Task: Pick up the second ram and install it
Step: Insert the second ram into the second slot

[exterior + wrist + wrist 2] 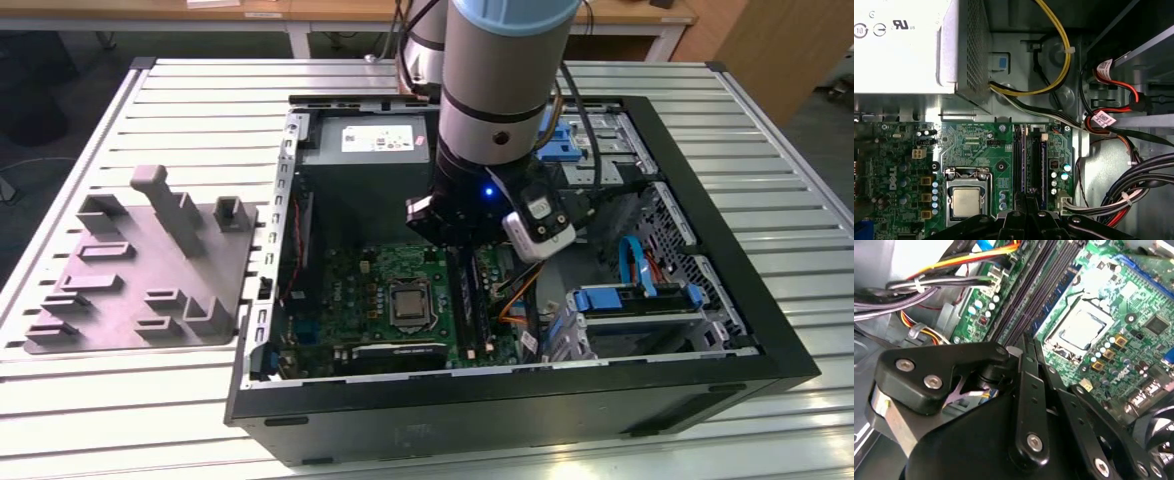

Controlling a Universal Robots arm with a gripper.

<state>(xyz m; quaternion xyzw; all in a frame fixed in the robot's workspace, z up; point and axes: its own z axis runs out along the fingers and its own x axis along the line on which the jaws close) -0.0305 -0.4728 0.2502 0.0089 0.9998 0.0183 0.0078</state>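
Note:
My gripper (462, 246) reaches down into the open computer case (721, 260), over the memory slots beside the processor (407, 303). In both wrist views its fingers (1026, 370) stand close together, gripper (1026, 214) right above the slots. The second ram (1025, 167) shows edge-on as a thin dark stick along a slot, running out from between the fingertips (1030, 347). It is seen as a dark strip (469, 300) in the exterior view. A bluish stick (1040, 165) sits in the neighbouring slot. Where the fingers meet the ram is hidden.
The green motherboard (354, 290) lies on the case floor, with the grey power supply (367, 150) behind it. Cable bundles (1139, 175) and blue drive brackets (634, 298) crowd the exterior view's right. A grey fixture plate (134, 270) sits on the slatted table outside the case.

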